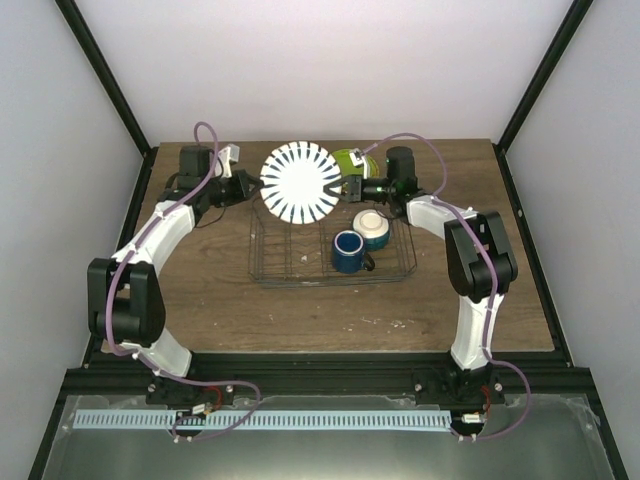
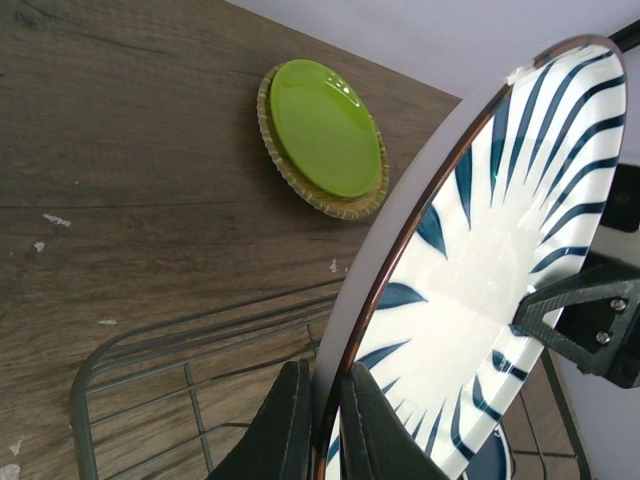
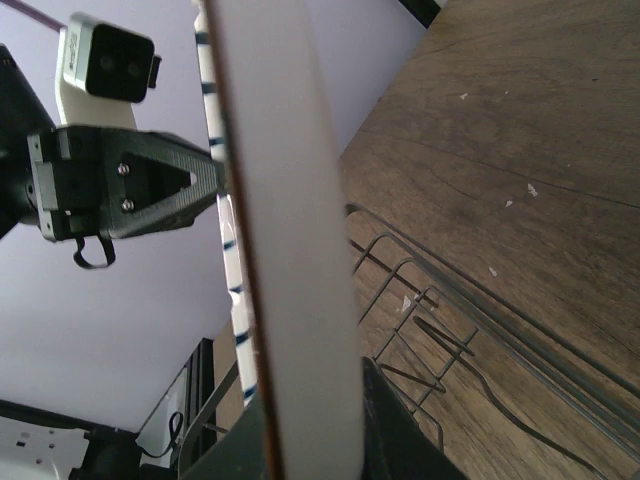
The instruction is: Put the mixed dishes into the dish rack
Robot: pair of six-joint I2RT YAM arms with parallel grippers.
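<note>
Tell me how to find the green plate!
Look at the wooden table, then the wire rack in its middle. Just behind the rack, flat on the wood, lies the green plate. It is the only green dish, with no stripes.

I see the white plate (image 1: 301, 182), dark radial stripes (copper-brown rim). Also lime-green plate (image 2: 325, 138), tan edge; dark blue mug (image 1: 347, 250); cream bowl (image 1: 372, 222), blue base.

My left arm (image 1: 150, 235) and right arm (image 1: 470, 255) wear white shells between black joints, each trailed by a looping purple cable (image 1: 402, 135). My left gripper (image 2: 325, 425) has dark matte fingers (image 2: 288, 425) (silver screws (image 3: 122, 170) stud its black wedge housing).
</note>
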